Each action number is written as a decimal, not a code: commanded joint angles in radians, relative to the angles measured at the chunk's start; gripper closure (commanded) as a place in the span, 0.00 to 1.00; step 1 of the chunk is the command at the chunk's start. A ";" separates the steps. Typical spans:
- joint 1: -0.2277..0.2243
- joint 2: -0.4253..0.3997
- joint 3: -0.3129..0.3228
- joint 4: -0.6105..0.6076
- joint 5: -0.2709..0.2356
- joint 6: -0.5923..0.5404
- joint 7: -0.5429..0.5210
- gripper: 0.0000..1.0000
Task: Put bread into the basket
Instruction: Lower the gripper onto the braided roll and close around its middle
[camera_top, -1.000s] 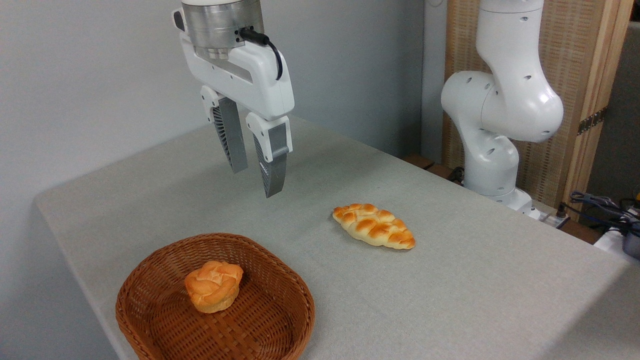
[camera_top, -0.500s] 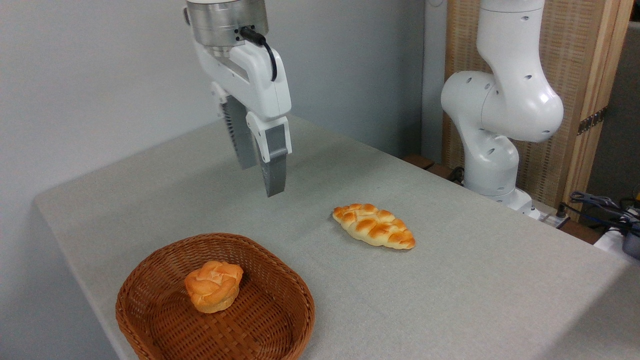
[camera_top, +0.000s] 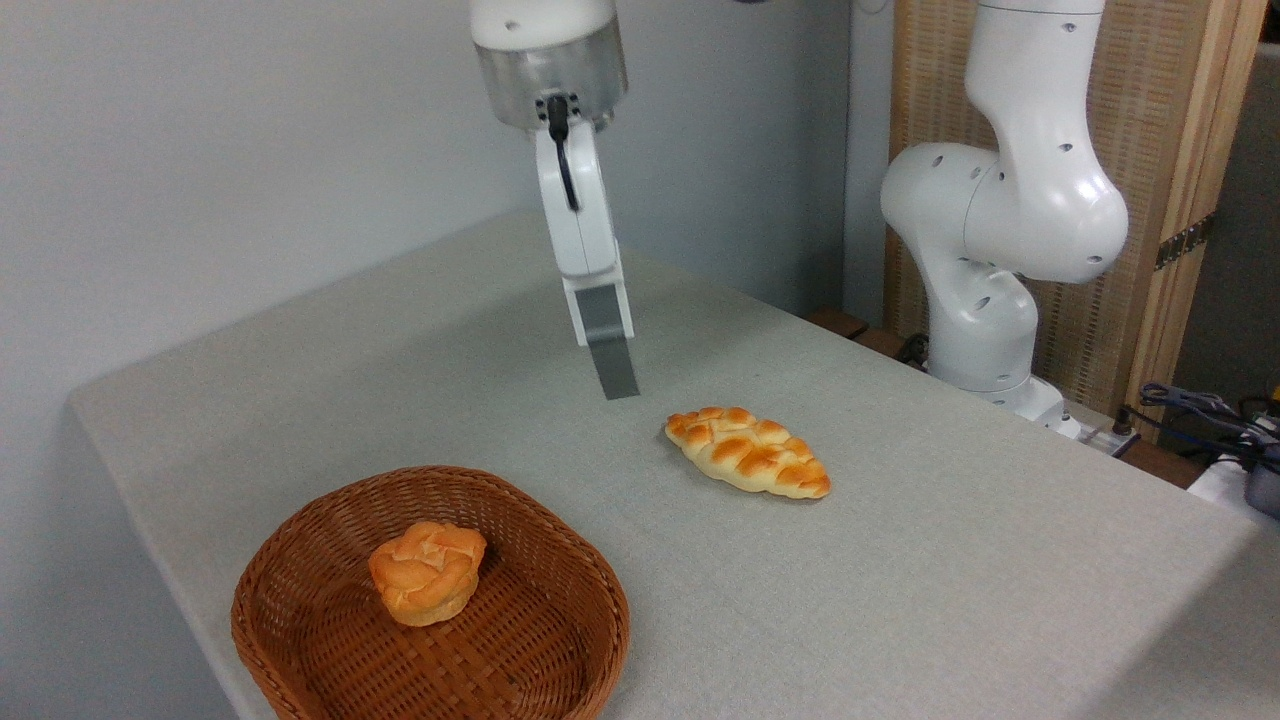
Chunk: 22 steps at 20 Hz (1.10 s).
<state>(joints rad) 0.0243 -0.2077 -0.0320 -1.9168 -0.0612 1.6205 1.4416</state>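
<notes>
The bread, a braided golden-brown loaf with pale sides, lies on the grey tablecloth right of centre. The brown wicker basket sits at the front left and holds a small round bun. My gripper hangs above the table, up and to the left of the loaf and clear of it. It is turned edge-on to the camera, so the near finger hides the far one. Nothing is held in it.
The arm's white base stands beyond the table's far right edge, with cables on the floor further right. A grey wall runs behind the table. The table's left edge lies close to the basket.
The gripper has swung right toward the loaf and rotated about its vertical axis, from showing two spread fingers to an edge-on view. Bread, bun and basket have not moved.
</notes>
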 joint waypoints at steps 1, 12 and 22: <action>0.005 -0.087 0.000 -0.139 -0.008 -0.005 0.193 0.00; 0.003 -0.116 -0.025 -0.362 -0.009 0.009 0.468 0.00; 0.002 -0.082 -0.108 -0.462 0.004 0.171 0.504 0.00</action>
<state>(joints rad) 0.0235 -0.2933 -0.1183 -2.3516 -0.0613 1.7580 1.9230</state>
